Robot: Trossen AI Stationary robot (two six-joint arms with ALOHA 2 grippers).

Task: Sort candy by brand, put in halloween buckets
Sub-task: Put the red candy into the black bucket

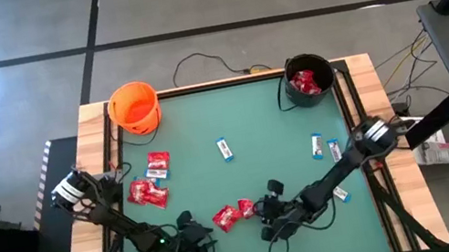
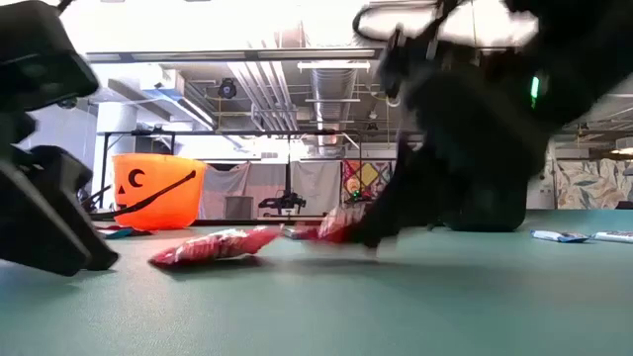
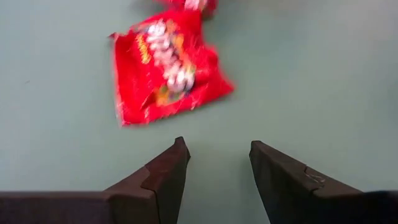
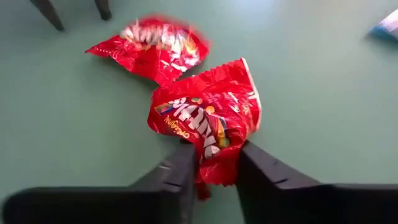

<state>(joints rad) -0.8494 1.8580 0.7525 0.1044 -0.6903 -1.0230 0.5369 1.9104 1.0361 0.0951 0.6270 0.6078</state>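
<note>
With the right gripper (image 4: 211, 163) clenched on 1 red packet (image 4: 208, 121) and the left gripper (image 3: 217, 165) parted and empty beside another red packet (image 3: 165, 65), the grasp step is in hand; next, a lift toward the black bucket (image 1: 310, 80)

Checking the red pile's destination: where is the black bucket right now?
In the high view the black bucket stands at the table's far right corner, red packets already inside, opposite the orange bucket at far left.

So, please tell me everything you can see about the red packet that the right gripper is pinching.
The red packet is crinkly, glossy wrapping with white lettering and small coloured printed sweets. It lies on the green table, one edge pinched between the right gripper fingers. A second red packet lies just beyond it, near the table's front edge.
</note>
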